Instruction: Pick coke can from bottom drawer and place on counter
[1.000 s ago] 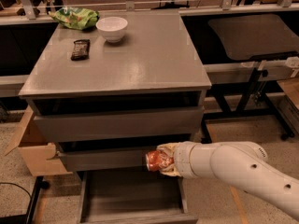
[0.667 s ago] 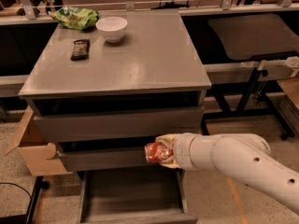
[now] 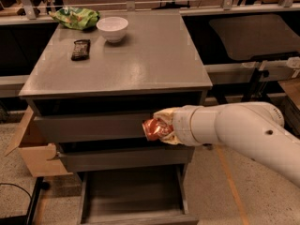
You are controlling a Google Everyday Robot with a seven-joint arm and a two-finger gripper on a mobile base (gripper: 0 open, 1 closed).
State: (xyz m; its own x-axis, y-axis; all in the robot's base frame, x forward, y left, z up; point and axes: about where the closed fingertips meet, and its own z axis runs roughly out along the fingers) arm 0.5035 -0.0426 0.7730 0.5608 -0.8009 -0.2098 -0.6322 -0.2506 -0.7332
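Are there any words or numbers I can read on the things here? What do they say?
No text here can be read.
Red can, gripped by the pincer below the counter's front edge, above the open bottom drawer: print too blurred to read.
Dark snack bar on the counter: label too small to read.
Green bag at the counter's back edge: print too blurred to read.
White bowl: no writing visible.

Speckled beige floor (image 3: pixel 211 165) with orange stripe (image 3: pixel 230 182), open brown cardboard box (image 3: pixel 33 156) at left, dark grey side table (image 3: pixel 253 34) at right, black cable (image 3: pixel 18 188) on floor.
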